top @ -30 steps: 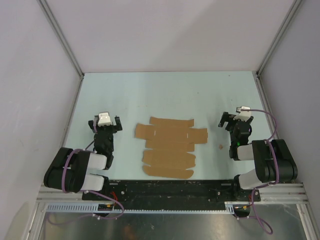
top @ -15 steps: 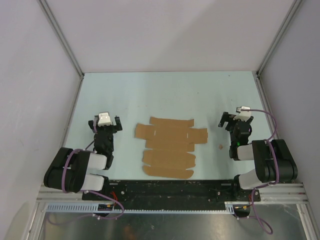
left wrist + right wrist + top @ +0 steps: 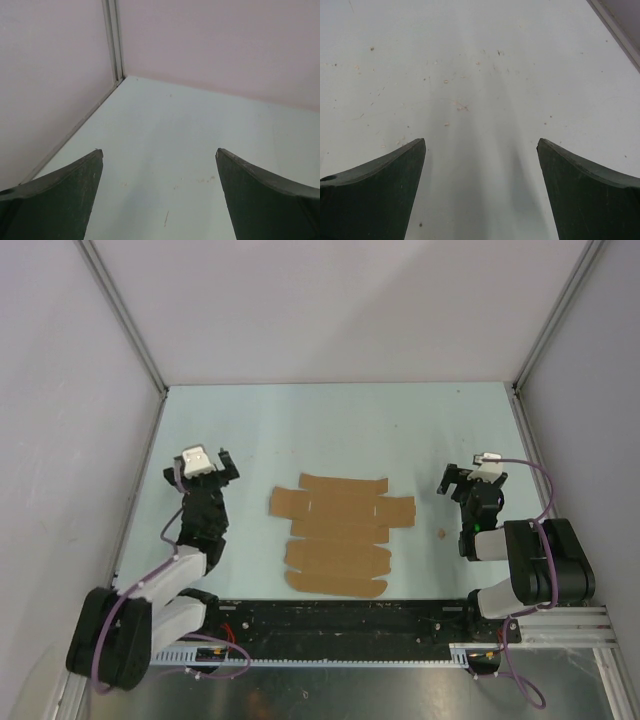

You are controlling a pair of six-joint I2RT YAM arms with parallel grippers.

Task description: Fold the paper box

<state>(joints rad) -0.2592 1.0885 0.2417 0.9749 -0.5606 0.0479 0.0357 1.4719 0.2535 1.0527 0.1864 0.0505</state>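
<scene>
The paper box (image 3: 340,532) lies flat on the table between the two arms as a brown die-cut cardboard sheet with flaps and crease lines. My left gripper (image 3: 200,462) stands to its left, raised and extended, open with nothing between its fingers (image 3: 55,200). My right gripper (image 3: 470,477) sits to the right of the sheet, low over the table, also open and empty, its fingers (image 3: 590,195) spread wide. Neither wrist view shows the box; both show only bare table between the jaws.
A small brown scrap (image 3: 441,533) lies on the table near the right arm. Grey walls (image 3: 340,310) enclose the pale table on three sides, with a metal corner post (image 3: 112,40) ahead of the left gripper. The black base rail (image 3: 330,618) runs along the near edge.
The left arm has lifted. The right arm and the cardboard sheet have not moved.
</scene>
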